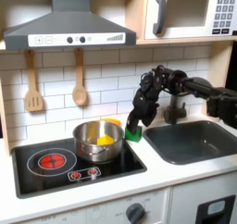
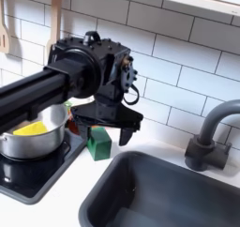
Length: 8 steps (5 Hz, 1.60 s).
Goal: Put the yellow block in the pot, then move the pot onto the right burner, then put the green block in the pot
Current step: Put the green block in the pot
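green block [image 2: 97, 143]: sits right under the gripper [image 2: 105, 129], beside the pot [image 2: 37, 137]
fingers [image 2: 125, 129]: spread apart, holding nothing

Shiny steel was seen on the pot [image 1: 97, 141], bright yellow on the yellow block [image 1: 106, 139] inside, dark green on the green block [image 2: 98, 143], black on the pincer [image 2: 110, 128], red on the burner ring [image 1: 52, 159].

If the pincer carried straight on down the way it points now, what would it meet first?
Most likely the green block. In both exterior views the pincer points downward right above it, beside the pot that holds the yellow block. Depth is unclear, so it may be slightly off-centre.
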Motion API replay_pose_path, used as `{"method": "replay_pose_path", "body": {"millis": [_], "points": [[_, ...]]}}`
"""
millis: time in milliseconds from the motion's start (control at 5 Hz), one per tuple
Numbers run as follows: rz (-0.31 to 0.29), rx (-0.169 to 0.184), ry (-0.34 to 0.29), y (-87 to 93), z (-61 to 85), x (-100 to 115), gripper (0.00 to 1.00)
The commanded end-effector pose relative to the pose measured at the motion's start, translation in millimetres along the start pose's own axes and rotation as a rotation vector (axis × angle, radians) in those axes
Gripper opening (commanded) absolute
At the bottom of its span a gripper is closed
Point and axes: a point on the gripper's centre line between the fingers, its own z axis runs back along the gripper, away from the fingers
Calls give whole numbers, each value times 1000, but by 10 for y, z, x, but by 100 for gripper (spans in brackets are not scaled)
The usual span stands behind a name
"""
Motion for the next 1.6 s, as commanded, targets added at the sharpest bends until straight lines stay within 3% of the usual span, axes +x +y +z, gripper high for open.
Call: {"method": "replay_pose_path", "body": {"millis": [0,400,600,800,1000,1200,1400], "points": [[0,-5,6,6,0,-12,100],[2,-27,37,-9,-60,-55,100],[4,-23,8,3,37,-12,100],[12,-33,31,-25,-22,-64,100],[35,0,42,-23,-81,-69,100],[100,-8,19,0,-61,-25,100],[98,-6,35,18,-76,-53,100]]}}
